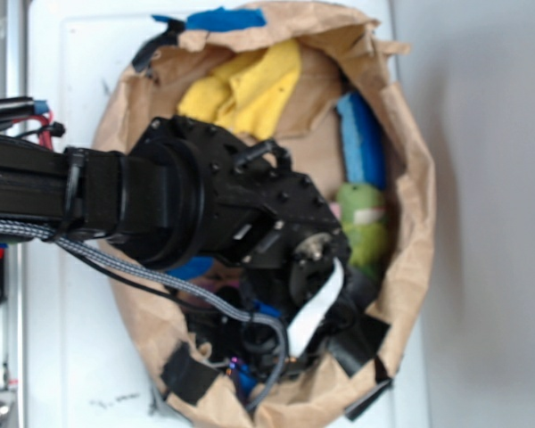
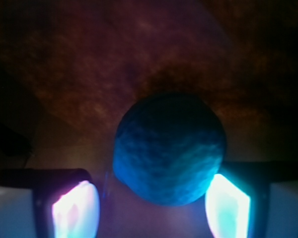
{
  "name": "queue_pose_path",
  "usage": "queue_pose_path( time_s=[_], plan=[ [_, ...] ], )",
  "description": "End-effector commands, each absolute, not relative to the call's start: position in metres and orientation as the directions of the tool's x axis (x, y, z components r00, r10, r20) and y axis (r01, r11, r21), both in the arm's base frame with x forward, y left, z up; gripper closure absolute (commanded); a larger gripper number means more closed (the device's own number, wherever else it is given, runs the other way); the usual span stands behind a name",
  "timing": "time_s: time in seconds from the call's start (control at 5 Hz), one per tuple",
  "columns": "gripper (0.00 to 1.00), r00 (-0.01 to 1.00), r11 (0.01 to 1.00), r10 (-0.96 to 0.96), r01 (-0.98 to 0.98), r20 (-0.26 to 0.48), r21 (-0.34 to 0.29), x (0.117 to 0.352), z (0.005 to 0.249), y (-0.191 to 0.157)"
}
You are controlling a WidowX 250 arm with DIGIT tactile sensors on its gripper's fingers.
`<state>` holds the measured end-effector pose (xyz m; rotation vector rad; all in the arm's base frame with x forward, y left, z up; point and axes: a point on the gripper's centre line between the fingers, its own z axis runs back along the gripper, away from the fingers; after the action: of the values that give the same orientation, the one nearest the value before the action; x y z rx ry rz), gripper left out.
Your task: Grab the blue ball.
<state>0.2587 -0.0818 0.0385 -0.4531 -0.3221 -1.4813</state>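
- my gripper (image 2: pixel 149 206): jaws apart, lit fingertips (image 2: pixel 75 208) either side of the blue ball (image 2: pixel 169 148), contact with it unclear
- ball sits on dim brown paper, centred between my jaws
- exterior view: my arm (image 1: pixel 160 205) reaches into the brown paper bag (image 1: pixel 415 223), hiding the ball
- further in: green plush (image 1: pixel 364 223), blue sponge (image 1: pixel 361 138), yellow cloth (image 1: pixel 245 85)

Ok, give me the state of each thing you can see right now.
Round blue ball: between the gripper fingers, contact unclear.
Gripper: down inside the brown paper bag, open or shut unclear.
Yellow cloth: crumpled.
Flat blue sponge: lying along the bag wall.
Green plush toy: untouched.
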Motion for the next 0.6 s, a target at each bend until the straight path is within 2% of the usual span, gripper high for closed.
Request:
queue_pose_path(
  time_s=[0.0,0.4],
  plan=[
    [1.0,0.052,0.038,-0.877,0.999,0.477,-0.039,0.2603,0.0437,-0.0909],
    [1.0,0.097,0.079,-0.868,0.995,0.486,-0.058,0.2632,0.0463,-0.0846]
  ],
)
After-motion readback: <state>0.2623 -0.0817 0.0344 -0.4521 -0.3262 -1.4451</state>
